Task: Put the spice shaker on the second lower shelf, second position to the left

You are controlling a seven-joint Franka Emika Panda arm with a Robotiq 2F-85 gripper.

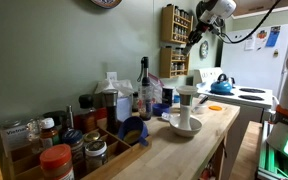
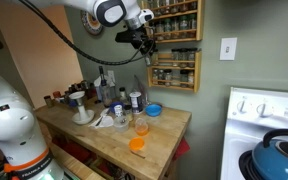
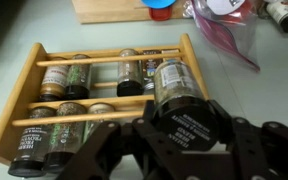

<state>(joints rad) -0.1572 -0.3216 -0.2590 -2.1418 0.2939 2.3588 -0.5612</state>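
**Worktop**: butcher block. Both exterior views show it crowded with bottles and jars, with bare wood mainly toward its stove-side edge.

**Stove**: stands just beside that edge, with a blue kettle on it.

**Wooden rack**: fixed to the green wall above the worktop's back corner nearest the stove, well clear of the surface. It has several narrow tiers, each behind a rail and lined with small spice jars. In the wrist view the rack shows two such tiers, both mostly filled.

**My arm**: reaches over the worktop to the rack.

**My pincer**: pressed onto the spice shaker, one finger on either side of it.

**Spice shaker:** held in the air before one end of the rack, overlapping both visible tiers. I cannot tell whether it touches a rail.

**Exterior views:** the pincer sits just in front of the rack. The shaker is too small there to make out.
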